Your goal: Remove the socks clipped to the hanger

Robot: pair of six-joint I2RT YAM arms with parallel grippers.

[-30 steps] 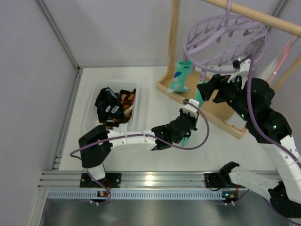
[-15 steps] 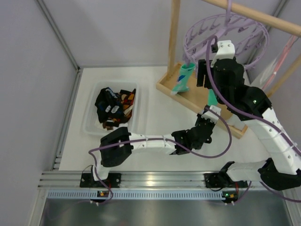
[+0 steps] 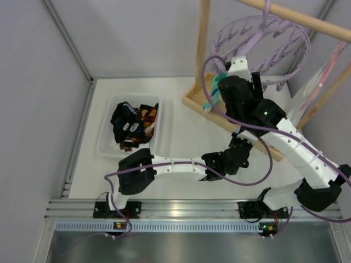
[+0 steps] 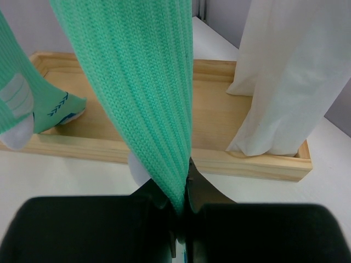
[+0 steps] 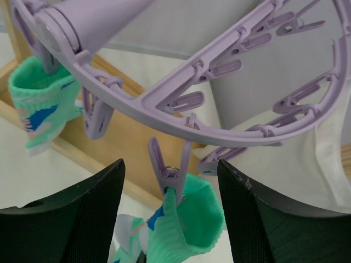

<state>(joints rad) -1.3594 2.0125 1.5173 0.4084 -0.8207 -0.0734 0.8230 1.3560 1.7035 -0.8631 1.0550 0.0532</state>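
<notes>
ahead of our wide-open right gripper, a peg holds the sock our left gripper pinches. another sock hangs leftward; the bin holds several.

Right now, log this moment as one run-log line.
left end effector: shut on mint-green knitted sock | right end effector: open around lavender plastic clip peg

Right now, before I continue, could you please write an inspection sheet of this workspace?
Surface: white table carrying a clear plastic bin and a wooden rack frame.
Job's things: round lavender plastic hanger on the rack; near mint-teal knitted sock and far mint-teal sock both clipped.
Clutter: dark socks in the bin; hanging white cloth.
Grippers: left tool shut on the near sock's lower end; right tool open around its lavender peg.
Cables: purple cables loop beside both arms.
Surroundings: grey walls.
</notes>
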